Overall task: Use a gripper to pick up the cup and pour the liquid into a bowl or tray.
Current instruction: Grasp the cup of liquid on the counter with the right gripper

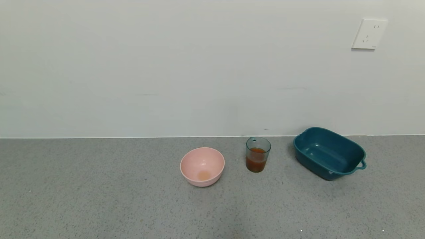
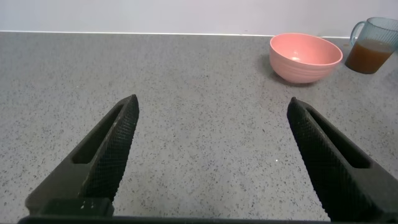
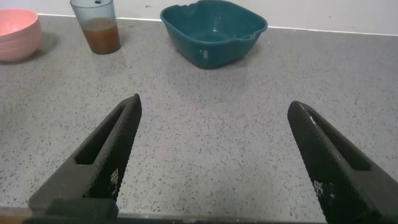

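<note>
Not started: both my grippers, left gripper [image 2: 211,149] & right gripper [image 3: 214,149], spread wide, empty, low over counter [image 1: 99,199]. Cup [image 1: 258,154] w/ liquid [image 1: 256,161] upright between bowl [image 1: 202,166] & tub [image 1: 328,152]. Next, I reckon: right reaches cup, squeezes sides.

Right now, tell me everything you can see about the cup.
The cup is a small translucent teal-blue plastic tumbler with a small handle at its rim. It stands upright on the grey speckled counter, between the pink bowl and the dark teal tub, touching neither. Reddish-brown liquid fills it to about halfway. No tool touches it.
</note>
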Controlling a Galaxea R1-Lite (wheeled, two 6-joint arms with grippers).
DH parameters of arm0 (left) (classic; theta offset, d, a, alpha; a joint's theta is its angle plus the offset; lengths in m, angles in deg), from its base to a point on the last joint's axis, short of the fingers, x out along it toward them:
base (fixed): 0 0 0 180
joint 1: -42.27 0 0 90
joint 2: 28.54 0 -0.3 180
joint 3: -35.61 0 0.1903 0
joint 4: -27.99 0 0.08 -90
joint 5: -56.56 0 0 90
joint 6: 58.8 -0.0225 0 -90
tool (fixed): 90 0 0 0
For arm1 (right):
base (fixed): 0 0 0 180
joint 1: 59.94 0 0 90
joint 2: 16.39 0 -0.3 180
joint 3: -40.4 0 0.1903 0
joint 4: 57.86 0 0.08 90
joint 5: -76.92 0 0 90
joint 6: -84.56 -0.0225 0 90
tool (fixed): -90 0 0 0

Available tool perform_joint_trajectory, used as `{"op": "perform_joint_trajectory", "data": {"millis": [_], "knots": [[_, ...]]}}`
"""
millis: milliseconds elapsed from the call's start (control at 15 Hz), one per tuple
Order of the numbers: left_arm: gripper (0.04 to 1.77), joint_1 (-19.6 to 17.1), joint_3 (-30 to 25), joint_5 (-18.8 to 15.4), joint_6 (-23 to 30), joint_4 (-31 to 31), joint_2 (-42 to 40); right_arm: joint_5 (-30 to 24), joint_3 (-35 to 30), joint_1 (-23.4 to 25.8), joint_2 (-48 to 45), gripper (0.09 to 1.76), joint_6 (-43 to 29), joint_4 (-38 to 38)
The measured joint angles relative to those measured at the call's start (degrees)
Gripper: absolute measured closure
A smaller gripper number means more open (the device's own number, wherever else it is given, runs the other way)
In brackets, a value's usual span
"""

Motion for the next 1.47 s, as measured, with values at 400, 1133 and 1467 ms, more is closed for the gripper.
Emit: {"op": "perform_joint_trajectory", "data": {"millis": [400, 1133, 1467], "knots": [[0.09, 0.0, 0.0, 0.0, 0.0, -0.01, 0.0, -0.3, 1.45, 0.02, 0.09, 0.14, 0.94, 0.61], [0.09, 0.0, 0.0, 0.0, 0.0, 0.0, 0.0, -3.41, 22.1, -0.27, 25.44, 0.14, 4.74, 3.78], [0.09, 0.0, 0.0, 0.0, 0.0, 0.0, 0.0, -6.7, 31.91, -3.51, 46.28, 0.14, 4.22, 6.35]]}}
